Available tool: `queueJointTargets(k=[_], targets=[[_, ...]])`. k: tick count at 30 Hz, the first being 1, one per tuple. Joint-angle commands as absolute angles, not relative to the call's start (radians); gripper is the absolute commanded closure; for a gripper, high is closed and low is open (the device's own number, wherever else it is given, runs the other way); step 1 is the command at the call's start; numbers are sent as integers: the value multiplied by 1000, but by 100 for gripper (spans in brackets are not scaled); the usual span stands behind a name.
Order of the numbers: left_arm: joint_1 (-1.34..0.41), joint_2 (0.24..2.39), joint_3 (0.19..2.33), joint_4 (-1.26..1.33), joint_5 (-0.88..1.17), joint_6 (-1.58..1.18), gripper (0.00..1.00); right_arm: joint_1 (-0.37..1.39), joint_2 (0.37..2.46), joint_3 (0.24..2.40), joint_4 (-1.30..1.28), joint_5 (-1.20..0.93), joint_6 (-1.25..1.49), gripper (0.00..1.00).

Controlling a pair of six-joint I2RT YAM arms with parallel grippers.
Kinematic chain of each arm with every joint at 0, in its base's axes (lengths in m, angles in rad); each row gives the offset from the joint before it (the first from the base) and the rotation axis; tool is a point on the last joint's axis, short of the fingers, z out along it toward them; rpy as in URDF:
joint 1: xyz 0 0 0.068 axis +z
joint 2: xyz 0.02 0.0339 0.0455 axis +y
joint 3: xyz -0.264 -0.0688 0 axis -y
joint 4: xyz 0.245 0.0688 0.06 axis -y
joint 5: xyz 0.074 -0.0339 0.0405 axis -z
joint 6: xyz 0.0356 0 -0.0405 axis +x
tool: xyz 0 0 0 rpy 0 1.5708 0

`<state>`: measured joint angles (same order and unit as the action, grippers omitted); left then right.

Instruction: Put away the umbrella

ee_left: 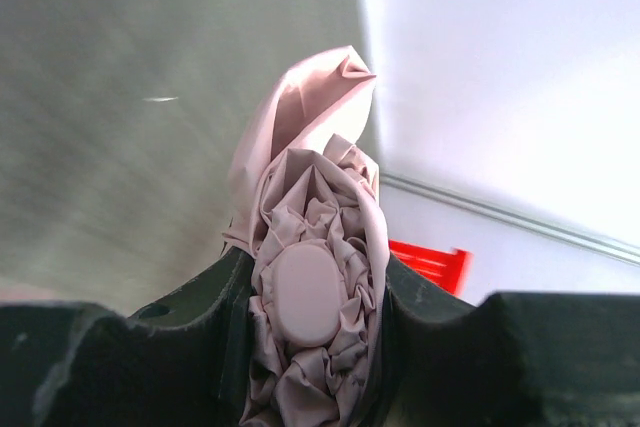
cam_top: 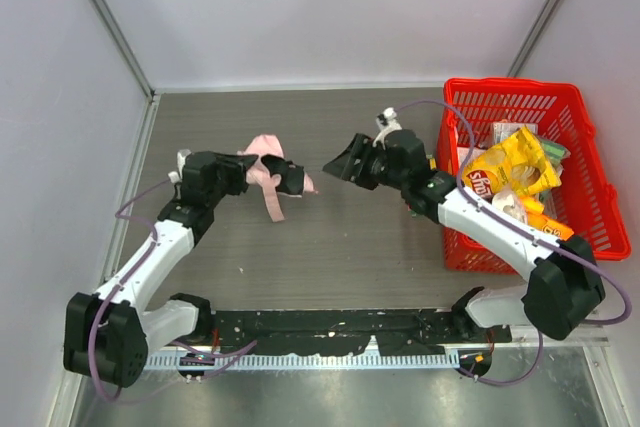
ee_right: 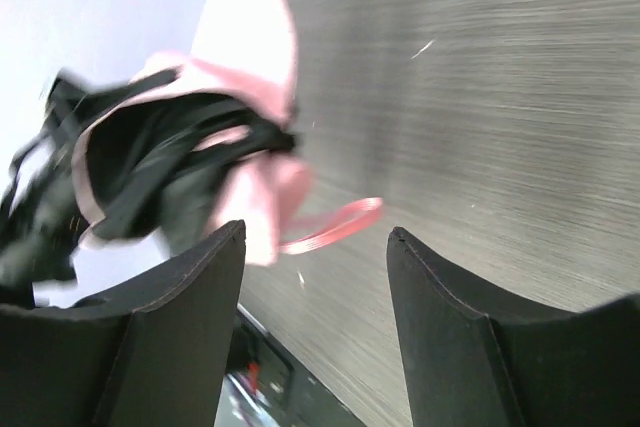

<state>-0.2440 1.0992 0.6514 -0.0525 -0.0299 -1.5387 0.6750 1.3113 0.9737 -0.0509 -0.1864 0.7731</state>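
Over to the left gripper [cam_top: 278,175]: clenched tight on the umbrella [cam_top: 266,159], mid-left and seemingly lifted clear of the table [cam_top: 340,242], with the narrow strap [cam_top: 272,203] dangling below. Facing it from the right, the right gripper [cam_top: 338,161]: jaws spread wide, nothing between them, a short gap away from the pink bundle. So, directly ahead of the open fingers and toward the left, that's the line for any handover. Bundled too loosely to call the long axis for sure, but apparently running out ahead of the left fingers, toward the right arm. Nearer arm by far: the left, already gripping. Red basket [cam_top: 603,182] well off to the right, behind the right arm, half full of snack bags [cam_top: 508,169].

From the left wrist: crumpled pink folds squeezed between both pads and a smooth oval cap in the middle, none of it readable from above. From the right wrist: dark ribs spilling out of the fabric on the side facing the open jaws, plus the strap looping low toward them, hidden in the left wrist view.
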Motion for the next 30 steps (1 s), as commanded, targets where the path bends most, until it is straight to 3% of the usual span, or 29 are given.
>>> queueJointTargets(k=[1, 5, 8, 12, 22, 25, 30], targets=[[-227, 1025, 727, 170, -5, -1581, 100, 595, 1347, 966, 38, -250, 1124, 37], [-225, 1014, 738, 264, 46, -1631, 100, 554, 1428, 904, 228, -379, 1412, 37], [-225, 1002, 750, 290, 54, -1644, 100, 577, 1526, 858, 547, -474, 1694, 36], [-226, 982, 758, 316, 51, -1661, 100, 635, 1585, 790, 771, -434, 1935, 37], [-227, 959, 746, 370, 69, -1709, 100, 752, 1776, 790, 1051, -367, 2200, 37], [-227, 953, 750, 374, 66, -1709, 100, 790, 1819, 778, 1147, -348, 2267, 43], [-227, 948, 758, 380, 71, -1701, 100, 795, 1801, 729, 1126, -328, 2208, 43]])
